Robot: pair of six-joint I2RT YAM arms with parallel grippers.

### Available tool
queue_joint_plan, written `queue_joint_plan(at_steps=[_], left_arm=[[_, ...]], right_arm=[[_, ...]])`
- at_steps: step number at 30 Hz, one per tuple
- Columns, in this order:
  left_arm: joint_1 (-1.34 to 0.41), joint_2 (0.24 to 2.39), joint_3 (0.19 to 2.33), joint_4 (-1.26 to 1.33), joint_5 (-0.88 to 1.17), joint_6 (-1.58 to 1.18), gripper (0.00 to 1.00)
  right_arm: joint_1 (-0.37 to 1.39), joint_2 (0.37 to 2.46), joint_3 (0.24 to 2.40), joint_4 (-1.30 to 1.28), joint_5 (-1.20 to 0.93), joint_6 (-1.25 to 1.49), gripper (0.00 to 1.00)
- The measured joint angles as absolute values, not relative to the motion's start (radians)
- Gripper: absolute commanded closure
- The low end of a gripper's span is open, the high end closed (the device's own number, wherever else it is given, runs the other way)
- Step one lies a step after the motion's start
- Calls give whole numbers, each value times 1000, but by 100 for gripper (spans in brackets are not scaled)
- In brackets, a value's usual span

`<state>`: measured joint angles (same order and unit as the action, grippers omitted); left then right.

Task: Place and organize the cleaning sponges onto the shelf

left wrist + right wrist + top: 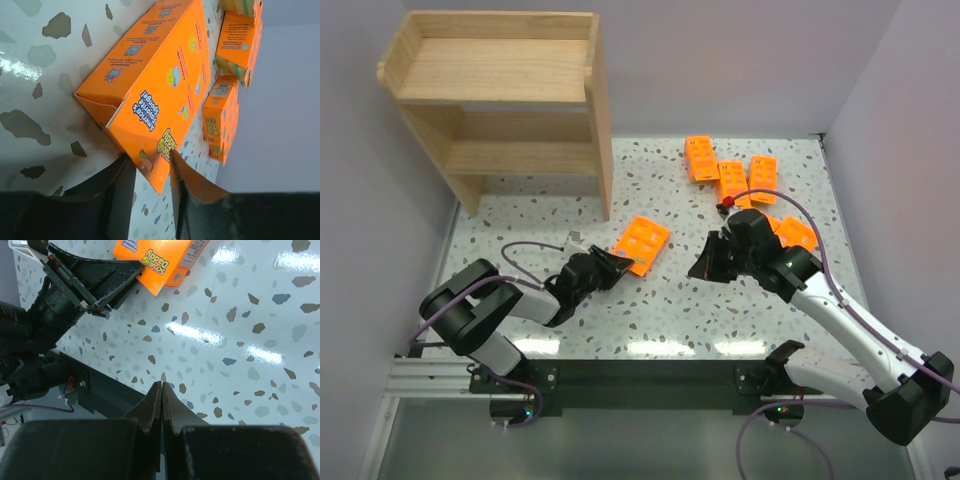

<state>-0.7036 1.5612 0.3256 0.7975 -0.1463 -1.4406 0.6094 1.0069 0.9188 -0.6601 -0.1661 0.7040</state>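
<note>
One flat orange cleaning sponge pack (642, 243) lies on the speckled table right of the shelf (500, 90). My left gripper (618, 264) has its jaws round the pack's near corner (150, 100), one finger on each face, closing on it. Several more orange packs (731, 183) lie at the back right, and they also show in the left wrist view (220, 120). My right gripper (705, 265) hovers mid-table, shut and empty (162, 385). From the right wrist I see the left gripper (90, 275) at its pack (155, 260).
The wooden two-tier shelf stands at the back left against the wall. One pack (796, 233) lies partly under my right arm. White walls close in the table on the left, back and right. A black rail (640, 375) runs along the near edge.
</note>
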Motion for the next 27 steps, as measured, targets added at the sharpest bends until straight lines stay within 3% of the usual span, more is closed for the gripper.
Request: queue_joint_plan(at_steps=[6,11,16,24,27], left_arm=[[-704,1594,335,852,-148,-1443,100],[-704,1567,301,885,-145,-1436,100],[-704,1407,247,818,-104,-1407,100],[-756,734,313,356,-58,-1259,100],[-756,590,416,189,-58,-1187,100]], right_arm=[[609,997,903,-682,-163,709,100],[609,983,902,-688,-149,714,100],[608,980,903,-696,-145,715,100],[606,981,950,-746,-111,710,100],[603,989,984,-750,-96,701,100]])
